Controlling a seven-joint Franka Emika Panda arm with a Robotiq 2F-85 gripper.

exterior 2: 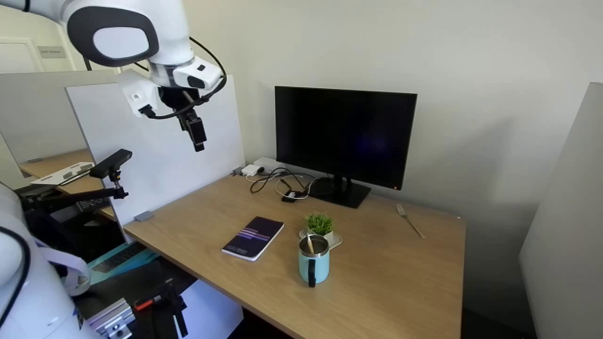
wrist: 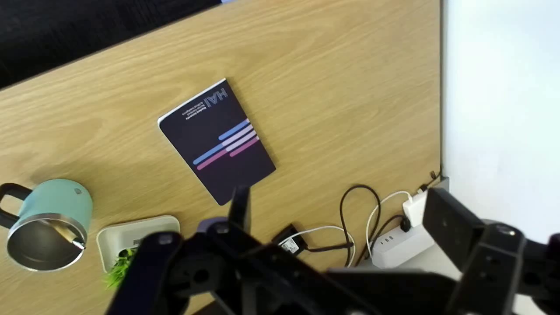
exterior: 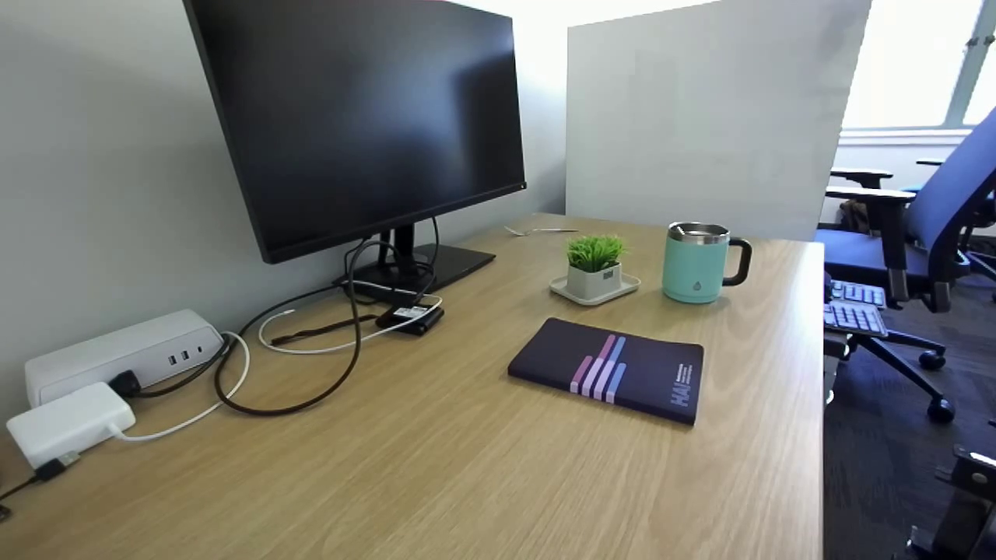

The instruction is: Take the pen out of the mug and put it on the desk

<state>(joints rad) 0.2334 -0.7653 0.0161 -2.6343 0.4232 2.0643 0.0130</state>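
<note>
The mint-green mug stands upright on the desk, in both exterior views (exterior: 691, 271) (exterior 2: 321, 267) and at the left of the wrist view (wrist: 61, 199). A pen leans inside it against the rim, clearest in the wrist view (wrist: 65, 232) and in an exterior view (exterior 2: 310, 245). The desk is light wood grain (exterior: 436, 474) (exterior 2: 386, 282) (wrist: 332, 109). My gripper (exterior 2: 199, 147) is high above the desk's far-left part, well apart from the mug. In the wrist view the gripper's fingers (wrist: 340, 199) are wide apart with nothing between them.
A dark notebook (exterior 2: 253, 238) lies near the mug. A small plant in a white pot (exterior: 594, 280) stands on a tray beside it. The monitor (exterior 2: 344, 136), cables (exterior: 354, 311) and a white power strip (exterior: 124, 354) line the wall side. A fork (exterior 2: 411, 221) lies farther off.
</note>
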